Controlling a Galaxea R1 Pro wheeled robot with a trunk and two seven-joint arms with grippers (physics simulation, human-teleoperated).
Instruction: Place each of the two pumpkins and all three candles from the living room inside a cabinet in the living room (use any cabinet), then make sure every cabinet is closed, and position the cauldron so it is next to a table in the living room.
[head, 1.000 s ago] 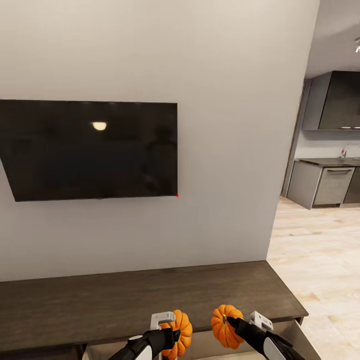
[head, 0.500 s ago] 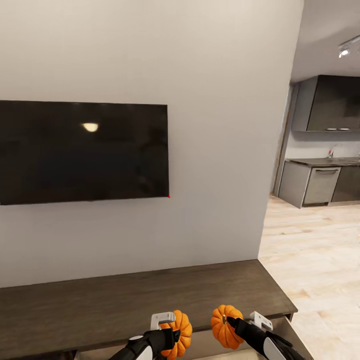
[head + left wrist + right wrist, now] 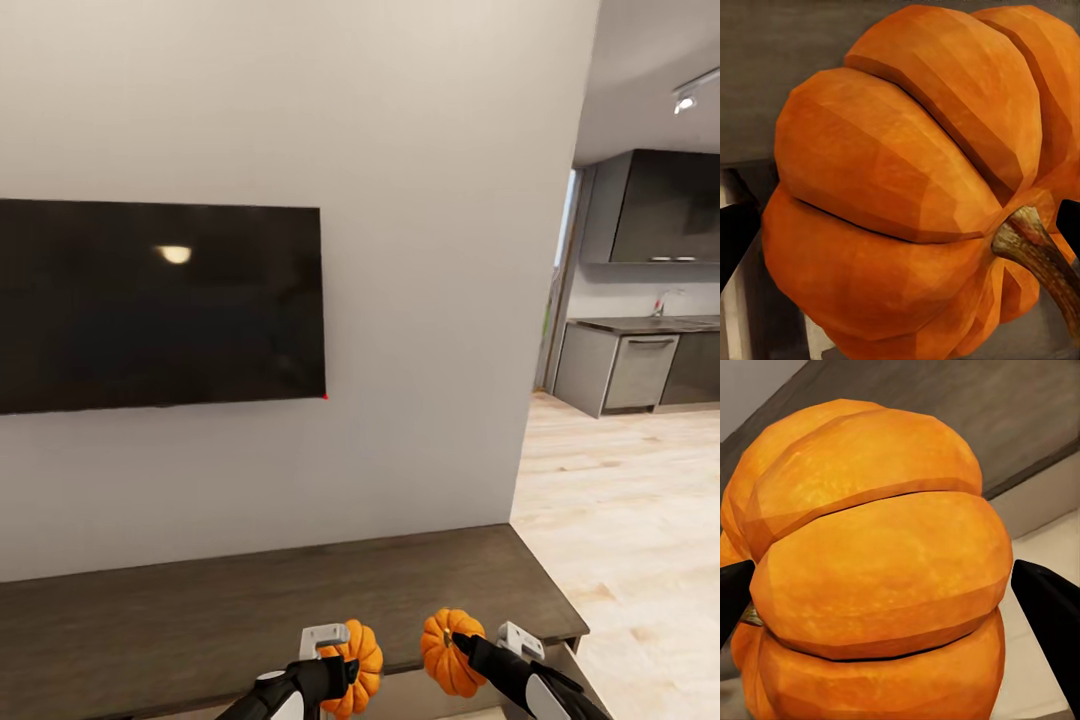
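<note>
I hold two orange ribbed pumpkins over the front edge of the dark-brown cabinet (image 3: 250, 610). My left gripper (image 3: 345, 662) is shut on the left pumpkin (image 3: 362, 660), whose stem and ribs show close up in the left wrist view (image 3: 907, 195). My right gripper (image 3: 462, 650) is shut on the right pumpkin (image 3: 440, 655), seen large between the dark fingertips (image 3: 1050, 615) in the right wrist view (image 3: 877, 577). Below the cabinet top a pale open drawer interior (image 3: 420, 692) shows. The candles, the cauldron and the table are out of view.
A black TV (image 3: 150, 300) hangs on the light wall above the cabinet. To the right, pale wooden floor (image 3: 620, 520) leads to a kitchen with grey cupboards (image 3: 630, 370).
The whole picture has shifted left, so the camera has turned right. Both grippers keep their hold on the pumpkins in the same pose.
</note>
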